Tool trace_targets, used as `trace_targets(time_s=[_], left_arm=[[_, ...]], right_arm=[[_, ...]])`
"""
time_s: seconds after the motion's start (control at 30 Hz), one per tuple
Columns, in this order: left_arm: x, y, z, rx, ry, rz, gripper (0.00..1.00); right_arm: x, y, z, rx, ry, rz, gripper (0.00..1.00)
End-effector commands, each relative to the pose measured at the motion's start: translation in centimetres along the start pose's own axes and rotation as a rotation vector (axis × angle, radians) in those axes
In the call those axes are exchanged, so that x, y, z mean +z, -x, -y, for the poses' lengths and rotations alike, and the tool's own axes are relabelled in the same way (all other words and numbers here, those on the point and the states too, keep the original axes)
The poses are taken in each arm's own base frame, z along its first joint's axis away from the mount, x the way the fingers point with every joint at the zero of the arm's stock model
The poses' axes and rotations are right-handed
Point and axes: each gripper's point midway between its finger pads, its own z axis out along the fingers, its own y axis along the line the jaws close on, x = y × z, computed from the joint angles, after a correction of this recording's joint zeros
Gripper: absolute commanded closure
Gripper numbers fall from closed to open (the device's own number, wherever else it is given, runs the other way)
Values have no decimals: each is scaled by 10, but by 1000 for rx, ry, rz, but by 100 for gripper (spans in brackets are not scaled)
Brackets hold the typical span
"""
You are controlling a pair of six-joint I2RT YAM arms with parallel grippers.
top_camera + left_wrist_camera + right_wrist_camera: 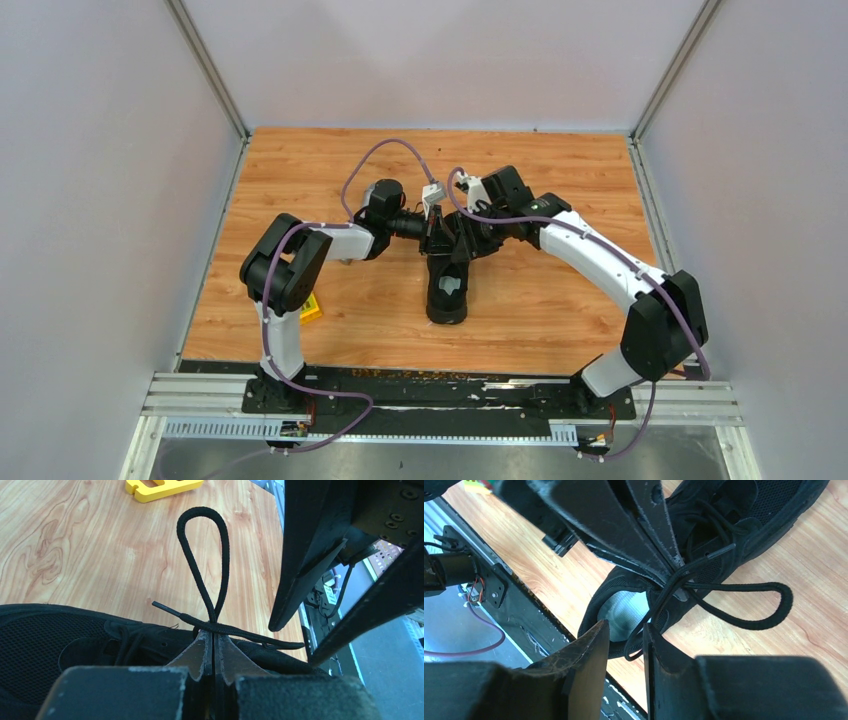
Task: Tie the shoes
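Left gripper (213, 636) is pinching the lace loop (186, 545) at its base, above the sneaker (447, 292) (heel toward the bases) on the table (560, 300) | right gripper (624, 627) is straddling a loose lace strand (652, 614), jaws narrowly apart, seemingly not gripping | step: forming the bow | next: clamping that strand, wrapping it around the loop

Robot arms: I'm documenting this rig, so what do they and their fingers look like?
The left arm and right arm have white curved shells with black joints. A thin purple cable runs along each. The fingers are flat, black, tapered blades with scuffed edges.
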Motion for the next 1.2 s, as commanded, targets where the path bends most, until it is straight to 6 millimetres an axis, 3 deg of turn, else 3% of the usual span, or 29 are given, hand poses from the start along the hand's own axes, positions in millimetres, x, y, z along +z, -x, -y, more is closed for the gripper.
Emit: trace_targets(time_s=[0.0,0.27,0.43,0.53,0.67,0.83,0.9,1.0,1.17], left_arm=[[-2,-3,2,0,1,-7,100],[-2,-1,1,3,1,-5,100],[-2,-2,1,0,-2,-6,100],[-1,-2,1,1,-9,-2,100],[-2,1,2,20,-38,8,100],[-5,4,1,45,-72,11,100],[-6,6,2,50,-88,10,100],[-7,7,5,51,-109,8,100],[-9,2,15,61,-154,20,100]], right_arm=[[5,3,7,26,-50,9,70],[15,0,17,38,-81,-10,71],[13,3,10,-5,-42,-6,93],[8,-10,5,-75,6,-26,100],[-15,-42,-4,-341,112,-61,100],[-36,-86,-1,-895,206,61,100],[-38,-93,5,-1060,174,137,92],[-38,-99,12,-1182,146,162,68],[-57,-79,10,-1040,89,126,57]])
